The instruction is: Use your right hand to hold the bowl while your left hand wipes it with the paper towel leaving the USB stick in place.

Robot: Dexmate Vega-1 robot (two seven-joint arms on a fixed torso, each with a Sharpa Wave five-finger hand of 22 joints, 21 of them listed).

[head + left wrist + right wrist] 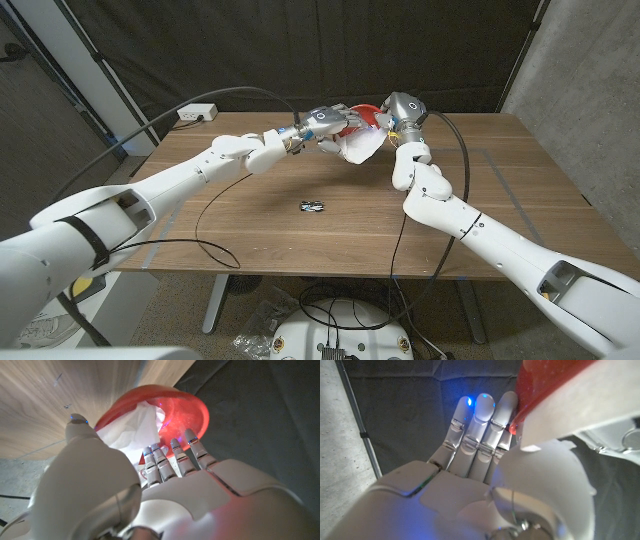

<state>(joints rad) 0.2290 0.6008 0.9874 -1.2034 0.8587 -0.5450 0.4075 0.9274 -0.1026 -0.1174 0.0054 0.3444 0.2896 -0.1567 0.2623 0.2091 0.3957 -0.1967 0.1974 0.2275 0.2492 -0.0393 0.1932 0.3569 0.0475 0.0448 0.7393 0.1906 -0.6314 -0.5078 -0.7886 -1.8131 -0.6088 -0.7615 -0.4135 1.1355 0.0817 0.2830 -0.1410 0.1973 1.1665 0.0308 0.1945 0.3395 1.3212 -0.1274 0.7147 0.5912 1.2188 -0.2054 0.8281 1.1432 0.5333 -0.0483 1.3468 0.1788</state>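
A: Red bowl [362, 113] is up off the wooden table [250, 180], toward the far side, w/ both hands on it. Which step, you think?

B: Wiping, I'd say, mid-stroke. Right hand [385, 118] has the rim: right wrist view shows the red edge pinched btwn thumb and fingers [482, 415], the rest straight and close together.

A: And left hand [322, 121]?

B: Fingers [175, 455] nearly straight, reaching into the bowl's hollow, pressing the white paper towel [132, 425] against the inside. From the head cam, part of the towel hangs out below the bowl. Thumb's alongside the wad; looks pinned more than clutched.

A: USB stick [313, 207]?

B: Lying on the table near the middle, well apart from both hands and the bowl. Nothing touching it.

A: Next move?

B: Prob. sweep the towel round the inner wall, keeping pressure, while the right keeps its pinch firm. Bowl's tilted, held by one edge, so too hard a push could twist it loose. Keep elbows and the dangling towel high, away from the stick.
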